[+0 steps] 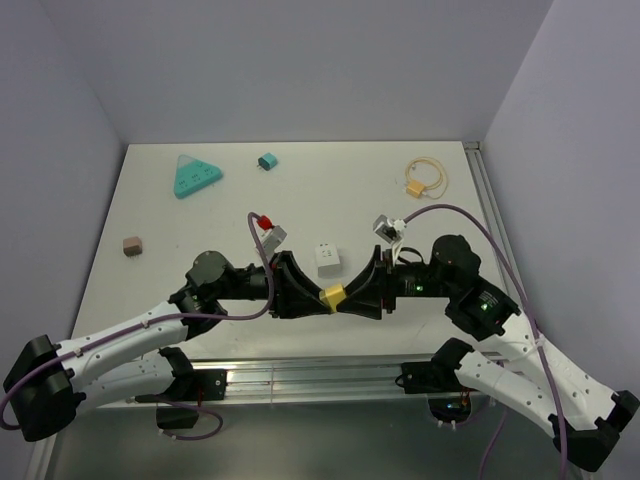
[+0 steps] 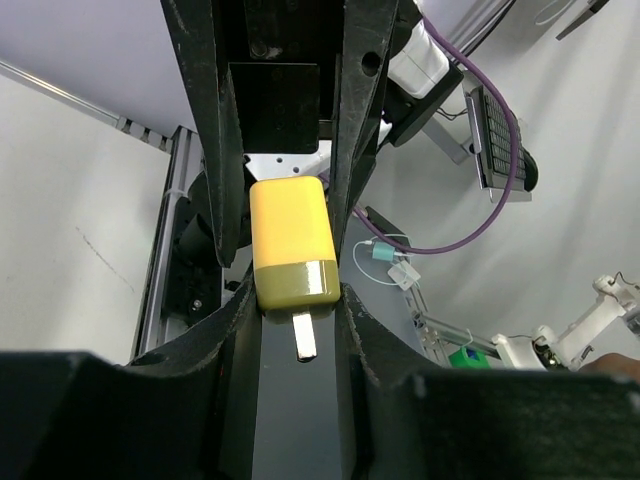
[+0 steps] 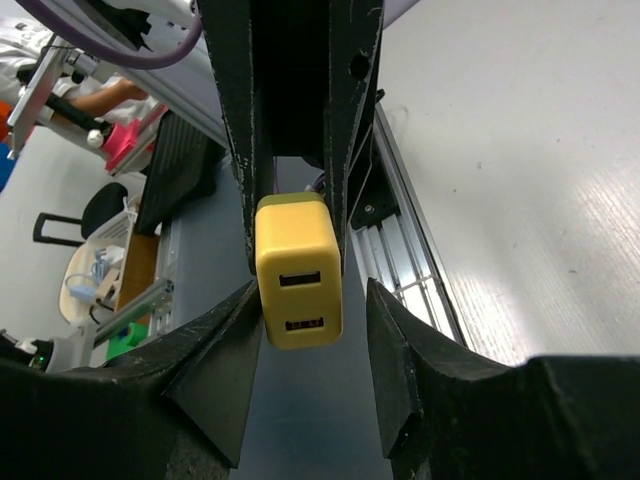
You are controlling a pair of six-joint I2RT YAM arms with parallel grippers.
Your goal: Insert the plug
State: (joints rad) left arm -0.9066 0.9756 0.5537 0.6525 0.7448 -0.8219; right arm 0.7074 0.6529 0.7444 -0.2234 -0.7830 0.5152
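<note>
Plug: we see the yellow plug held up between the two sets of jaws.
Left jaws: clamped on the plug's olive end.
Right jaws: close on either side of its yellow end; we cannot tell whether they grip it.

White table between pale lavender walls, aluminium rail along its near edge.

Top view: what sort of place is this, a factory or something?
Probably a robotics lab bench: a white table walled in by plain panels, loose practice items like the yellow plug and teal socket block, and what looks like an office chair beyond.
</note>
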